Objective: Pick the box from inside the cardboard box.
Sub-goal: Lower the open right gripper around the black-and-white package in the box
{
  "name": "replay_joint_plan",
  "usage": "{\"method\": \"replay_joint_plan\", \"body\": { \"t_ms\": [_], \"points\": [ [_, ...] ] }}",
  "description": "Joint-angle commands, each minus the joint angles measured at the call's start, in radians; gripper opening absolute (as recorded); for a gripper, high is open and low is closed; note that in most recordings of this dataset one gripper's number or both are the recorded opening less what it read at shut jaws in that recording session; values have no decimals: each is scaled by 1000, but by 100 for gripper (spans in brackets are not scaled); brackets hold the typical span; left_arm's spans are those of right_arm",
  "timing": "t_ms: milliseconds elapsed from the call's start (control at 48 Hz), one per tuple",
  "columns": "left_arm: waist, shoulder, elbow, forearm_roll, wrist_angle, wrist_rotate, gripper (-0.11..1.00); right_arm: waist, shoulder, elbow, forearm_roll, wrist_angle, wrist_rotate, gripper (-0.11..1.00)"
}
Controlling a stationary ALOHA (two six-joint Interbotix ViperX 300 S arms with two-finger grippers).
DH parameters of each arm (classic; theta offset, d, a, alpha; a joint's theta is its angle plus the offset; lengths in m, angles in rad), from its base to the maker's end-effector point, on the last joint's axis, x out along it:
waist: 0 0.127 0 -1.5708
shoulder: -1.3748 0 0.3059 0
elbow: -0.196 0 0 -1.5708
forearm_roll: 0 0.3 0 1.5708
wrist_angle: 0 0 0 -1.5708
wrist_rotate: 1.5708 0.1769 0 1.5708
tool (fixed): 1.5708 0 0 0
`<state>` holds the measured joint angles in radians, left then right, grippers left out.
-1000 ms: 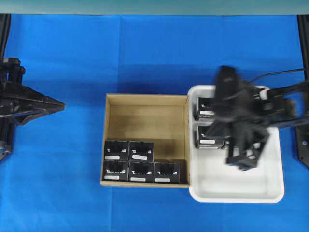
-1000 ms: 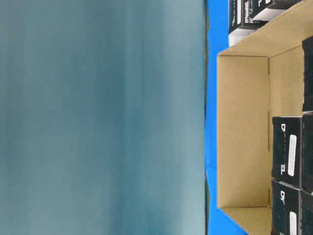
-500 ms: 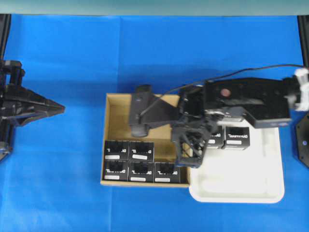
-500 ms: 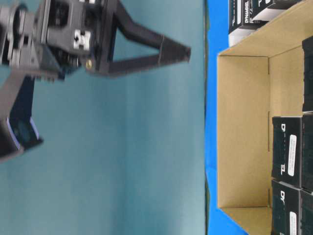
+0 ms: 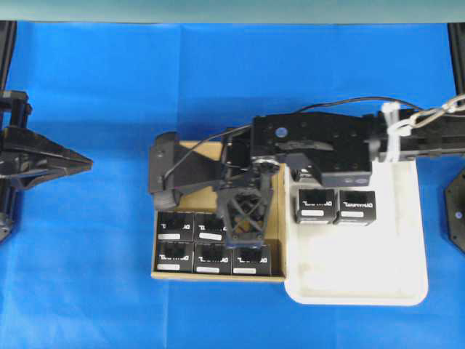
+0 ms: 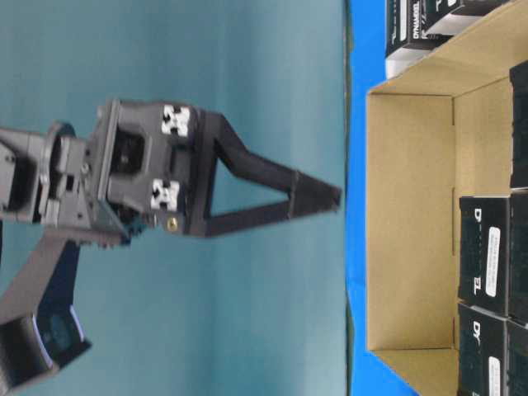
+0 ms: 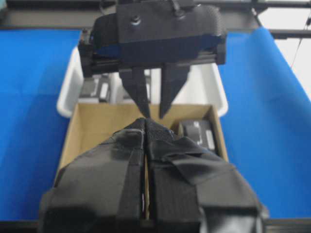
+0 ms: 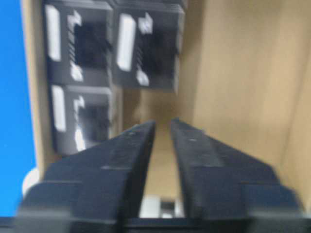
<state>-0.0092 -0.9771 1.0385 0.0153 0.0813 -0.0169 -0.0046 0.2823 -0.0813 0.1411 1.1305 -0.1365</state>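
A blue cloth (image 5: 109, 240) covers the table. On it the carton (image 5: 166, 156) holds five black boxes (image 5: 175, 225) along its near wall. The right gripper (image 8: 162, 127) hangs above them, fingers slightly parted, empty. The left gripper (image 5: 87, 161) rests pressed together.

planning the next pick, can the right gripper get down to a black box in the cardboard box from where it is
Probably yes: the right gripper hangs over the cardboard box, jaws slightly apart, nothing between it and the black boxes below.

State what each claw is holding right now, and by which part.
Nothing is held. The right claw hangs over the cardboard box with its fingers slightly apart and nothing between them; the left claw, shut and empty, is off to the side.
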Motion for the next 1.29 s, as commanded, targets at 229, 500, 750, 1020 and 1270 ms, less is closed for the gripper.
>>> {"method": "replay_joint_plan", "body": {
  "t_ms": [229,500,750,1020,1270],
  "points": [
    [3,-78,-35,2,178,-2,-2,0,57,-18,15,-67,-2,97],
    [3,-97,-28,2,199,-2,-2,0,114,-18,37,-114,2,98],
    [25,-97,-26,2,201,-3,-2,2,146,-18,89,-141,0,98],
    [25,-94,-26,2,199,-3,-2,-2,170,-17,84,-149,-2,98],
    [26,-92,-26,2,201,-3,-2,-6,186,-11,81,-161,-6,98]
  ]
}}
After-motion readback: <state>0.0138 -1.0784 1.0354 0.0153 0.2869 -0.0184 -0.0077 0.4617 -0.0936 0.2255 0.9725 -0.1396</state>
